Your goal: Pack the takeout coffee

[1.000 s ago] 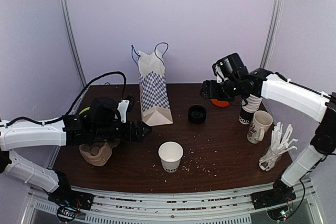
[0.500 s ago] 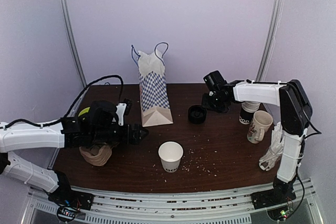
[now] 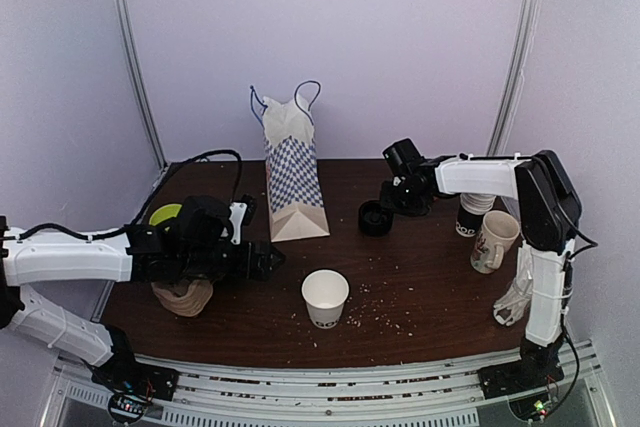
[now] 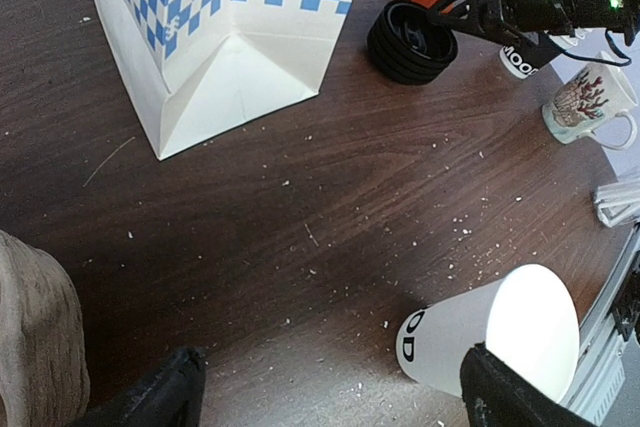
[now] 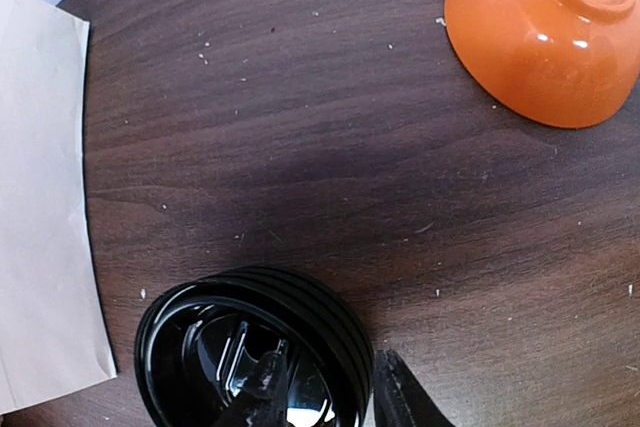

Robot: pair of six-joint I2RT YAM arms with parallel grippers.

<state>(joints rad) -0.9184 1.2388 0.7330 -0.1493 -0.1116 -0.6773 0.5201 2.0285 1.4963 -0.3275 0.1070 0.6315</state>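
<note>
The takeout coffee is a white paper cup [image 3: 325, 297] with black print, standing open-topped and lidless near the table's front. In the left wrist view the cup [image 4: 490, 337] sits just ahead of my right-hand finger. My left gripper [image 3: 272, 259] [image 4: 335, 392] hovers low to the cup's left, open and holding nothing. A stack of black plastic lids [image 3: 376, 217] [image 5: 250, 357] rests right of the bag. My right gripper [image 3: 388, 207] [image 5: 325, 392] has one finger inside the stack and one outside, closing on the top black lid's rim.
A blue-checked paper bag [image 3: 293, 172] stands upright at the back middle. An upturned orange bowl [image 5: 550, 27] lies beyond the lids. On the right are stacked paper cups [image 3: 475, 209], a mug [image 3: 494, 240] and white stirrers [image 3: 525, 287]. A brown pile [image 3: 182, 295] sits front left.
My right arm dropped from above the orange bowl down to the lid stack and its jaws narrowed around the rim. The left gripper edged slightly toward the cup, still open.
</note>
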